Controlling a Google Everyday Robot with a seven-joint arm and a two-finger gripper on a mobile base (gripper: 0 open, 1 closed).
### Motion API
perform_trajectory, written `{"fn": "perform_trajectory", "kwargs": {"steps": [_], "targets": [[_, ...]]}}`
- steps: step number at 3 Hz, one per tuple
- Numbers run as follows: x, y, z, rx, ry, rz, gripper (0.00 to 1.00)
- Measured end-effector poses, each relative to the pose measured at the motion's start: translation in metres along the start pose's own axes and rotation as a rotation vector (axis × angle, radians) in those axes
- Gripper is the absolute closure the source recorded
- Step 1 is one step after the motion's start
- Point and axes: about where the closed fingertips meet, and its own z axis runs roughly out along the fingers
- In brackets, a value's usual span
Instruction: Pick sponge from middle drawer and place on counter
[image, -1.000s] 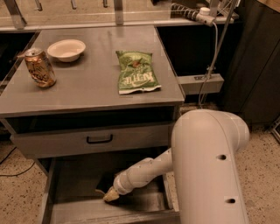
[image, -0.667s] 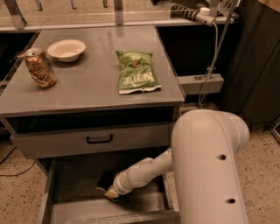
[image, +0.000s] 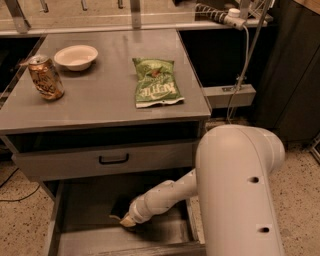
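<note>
The middle drawer (image: 85, 235) is pulled open below the closed gray drawer front (image: 65, 162). My arm reaches down into it from the right. My gripper (image: 124, 220) is low over the drawer floor, near its middle. A small dark flat shape (image: 120, 204), the sponge by its look, lies on the floor right behind the gripper tip and touches or nearly touches it. Its yellow layer does not show. The counter (image: 100, 102) is the gray top above the drawers.
On the counter stand a soda can (image: 45, 77) at the left, a white bowl (image: 76, 56) behind it, and a green chip bag (image: 155, 82) at the right. My large white arm housing (image: 237, 190) fills the space right of the drawer.
My gripper has shifted only slightly inside the drawer, staying by the dark shape. Nothing on the counter has moved.
</note>
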Motion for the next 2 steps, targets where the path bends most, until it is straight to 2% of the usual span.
{"fn": "perform_trajectory", "kwargs": {"steps": [1, 2], "targets": [[-0.014, 0.008, -0.031, 0.021, -0.006, -0.007, 1.0], [-0.033, 0.029, -0.083, 0.05, -0.008, -0.003, 1.0]]}}
